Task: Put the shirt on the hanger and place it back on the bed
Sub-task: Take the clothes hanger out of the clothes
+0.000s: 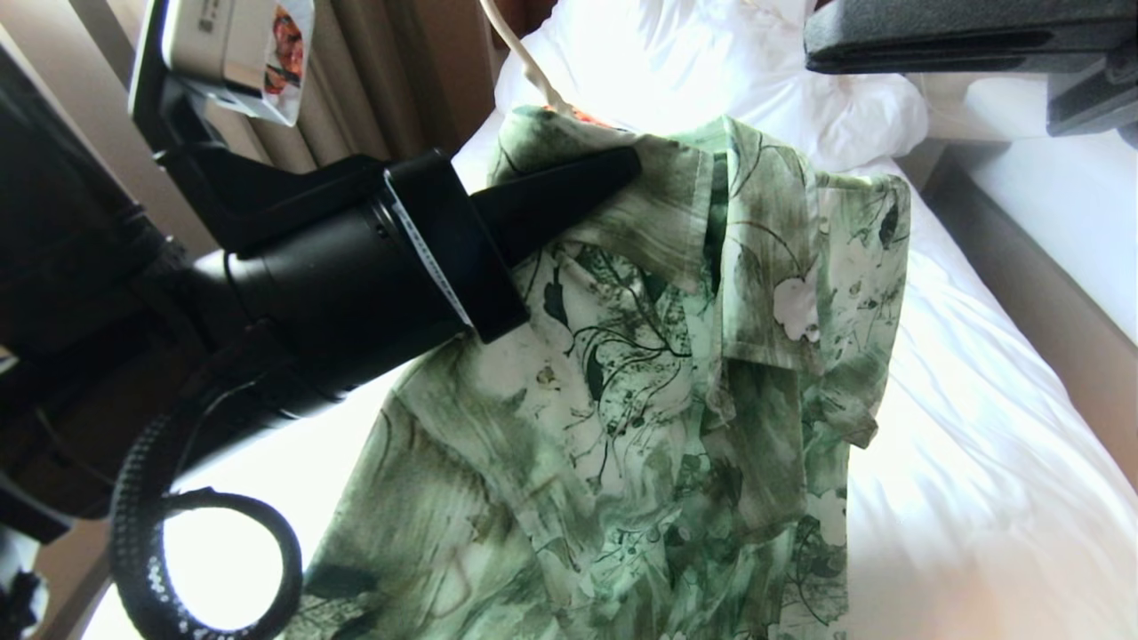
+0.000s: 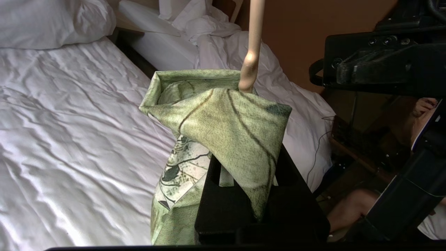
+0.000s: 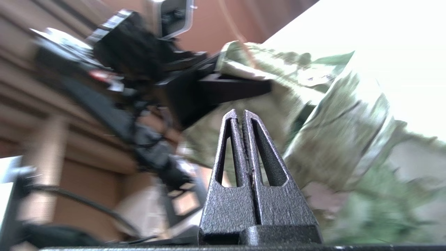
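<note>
Gripping the shirt (image 1: 640, 373) at its collar above the bed (image 1: 978, 498), our left fingers (image 1: 569, 200) pinch thin cloth that may slip off the hanger (image 2: 252, 45); our right fingers (image 3: 258, 146), empty and pressed together, offer no backup.

Shirt (image 1: 676, 373): hangs in the middle of the head view, raised above the bed (image 1: 969, 462), its collar end uppermost.
Hanger (image 1: 524, 58): its stem rises out of the shirt's top, toward the pillow end.
Left gripper (image 1: 613, 173): reaches in from the left, clamped on the shirt's top fold just beside the hanger stem.
Right gripper (image 3: 242, 116): off to the shirt's right, apart from the cloth, fingers pressed together on nothing; its arm crosses the head view's upper right corner.
Pillow (image 1: 711, 62): behind the shirt, at the bed's far end.
Second bed (image 1: 1067, 204): right of the first, a gap between them.
Curtain (image 1: 373, 80): left of the bed, behind the left arm.
</note>
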You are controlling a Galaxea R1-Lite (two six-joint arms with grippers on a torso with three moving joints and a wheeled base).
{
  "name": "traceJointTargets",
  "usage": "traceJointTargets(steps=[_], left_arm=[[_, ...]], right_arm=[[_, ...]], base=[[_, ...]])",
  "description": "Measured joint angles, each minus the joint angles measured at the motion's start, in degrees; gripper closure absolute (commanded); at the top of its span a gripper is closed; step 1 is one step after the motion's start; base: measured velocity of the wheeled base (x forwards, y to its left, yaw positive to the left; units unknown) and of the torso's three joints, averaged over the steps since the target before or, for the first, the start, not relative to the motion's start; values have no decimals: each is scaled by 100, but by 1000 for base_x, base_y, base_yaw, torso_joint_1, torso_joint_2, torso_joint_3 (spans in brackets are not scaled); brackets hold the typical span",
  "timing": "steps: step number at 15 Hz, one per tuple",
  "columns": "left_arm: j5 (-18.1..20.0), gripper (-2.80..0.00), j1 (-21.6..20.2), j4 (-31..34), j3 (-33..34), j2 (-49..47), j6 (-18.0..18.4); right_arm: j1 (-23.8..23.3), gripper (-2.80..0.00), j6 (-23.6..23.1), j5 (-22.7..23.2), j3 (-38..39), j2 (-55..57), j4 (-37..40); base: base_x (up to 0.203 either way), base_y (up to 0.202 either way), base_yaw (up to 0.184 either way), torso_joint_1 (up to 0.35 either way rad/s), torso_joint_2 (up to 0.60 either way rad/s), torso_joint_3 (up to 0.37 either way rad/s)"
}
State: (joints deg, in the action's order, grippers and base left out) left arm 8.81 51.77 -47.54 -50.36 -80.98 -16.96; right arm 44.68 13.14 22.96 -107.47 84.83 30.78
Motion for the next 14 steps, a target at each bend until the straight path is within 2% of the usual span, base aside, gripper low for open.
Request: traceJointTargets(steps=[2,6,10,14], left_arm=[[5,0,12,9,0,-13,1],[-2,0,31,9,20,-52,1],[-96,0,125,-17,102,-140,12],[-94,0,43,2,124,-121,4]], right_arm=[[107,0,-419,-379,-252,160,232],[0,0,-1178,-359,-357,262,273],[-119,0,-1364,-386,-353,209,339],[-129,0,-1664,-411,-339,-18,1046]], base=[[0,0,0,0,0,0],[0,0,0,0,0,0],[0,0,0,0,0,0],[0,0,0,0,0,0]])
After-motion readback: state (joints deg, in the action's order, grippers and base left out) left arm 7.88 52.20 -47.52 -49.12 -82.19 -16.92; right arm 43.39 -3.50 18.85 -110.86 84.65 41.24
